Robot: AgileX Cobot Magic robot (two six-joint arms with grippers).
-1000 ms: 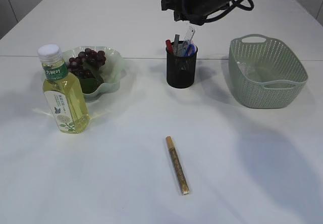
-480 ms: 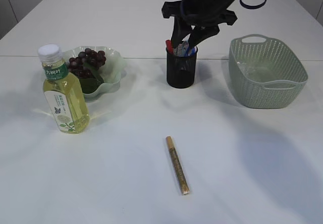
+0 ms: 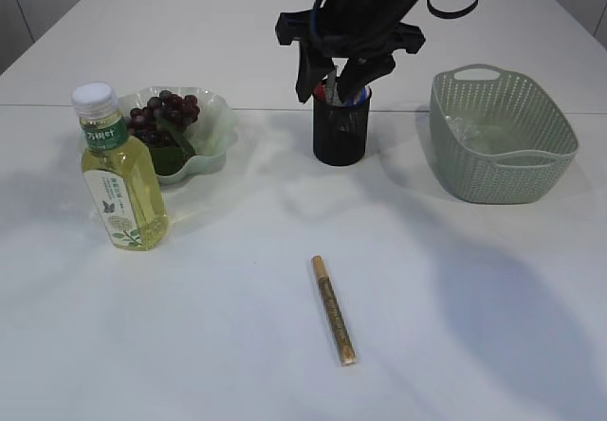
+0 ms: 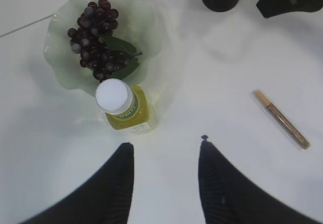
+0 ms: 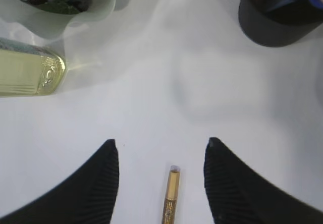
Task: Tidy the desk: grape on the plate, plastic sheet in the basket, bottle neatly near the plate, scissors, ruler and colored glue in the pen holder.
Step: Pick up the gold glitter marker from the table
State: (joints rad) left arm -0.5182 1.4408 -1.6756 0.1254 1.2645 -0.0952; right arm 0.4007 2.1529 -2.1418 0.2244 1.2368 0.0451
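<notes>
Stationery is judged nearly sorted: the right hand [image 3: 343, 68], spread and empty, hangs over the pen holder [image 3: 340, 123] at upper centre. Next, the colored glue [image 3: 334, 310], lying lower centre on the surface [image 3: 474, 326], must be grasped. The left hand [image 4: 164, 158] is spread, empty.

Slanted front view; wrists downward — sharing glue pen [image 3: 334, 311].

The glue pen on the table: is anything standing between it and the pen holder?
Nothing visible does. The glue pen lies alone on bare white table, and the pen holder stands behind it across open surface. The bottle and basket are off to the sides.
</notes>
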